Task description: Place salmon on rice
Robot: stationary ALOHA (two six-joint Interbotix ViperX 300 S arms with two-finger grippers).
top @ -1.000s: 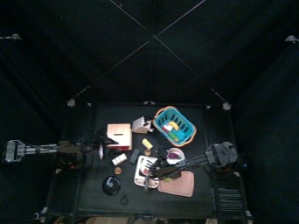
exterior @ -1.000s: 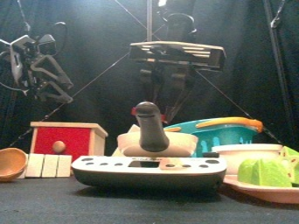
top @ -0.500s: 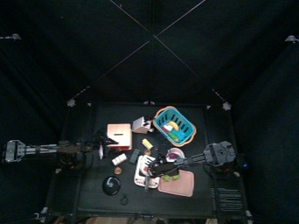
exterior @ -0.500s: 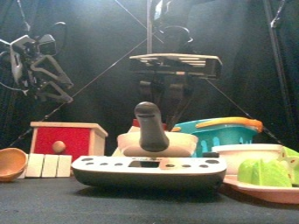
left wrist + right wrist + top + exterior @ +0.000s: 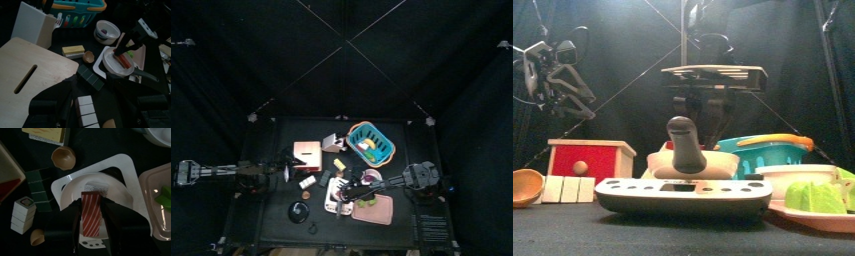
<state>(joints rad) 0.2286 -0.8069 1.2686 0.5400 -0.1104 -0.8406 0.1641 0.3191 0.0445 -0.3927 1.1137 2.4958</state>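
Your right pincer [image 5: 90, 223] holds the salmon slice [image 5: 90, 214], orange with pale stripes, lengthwise between its two jaws, which stand partly apart and closed on its sides. The slice hangs directly over the white frying pan; whether it touches the rice [image 5: 100, 187] at its far end you cannot tell. In the left wrist view the same pincer [image 5: 127, 52] stands over that pan [image 5: 107, 67], the salmon [image 5: 125, 60] showing red between its jaws. Beside the pan: a brown shell-like piece [image 5: 64, 156], a white bowl [image 5: 107, 31], a yellow block [image 5: 73, 50], a tray with green leaves [image 5: 163, 198]. Further off: a teal basket [image 5: 372, 140], a red wooden box [image 5: 588, 160]. Your left pincer [image 5: 547, 65] hangs raised at the desk's left side; how far its jaws are open you cannot tell.
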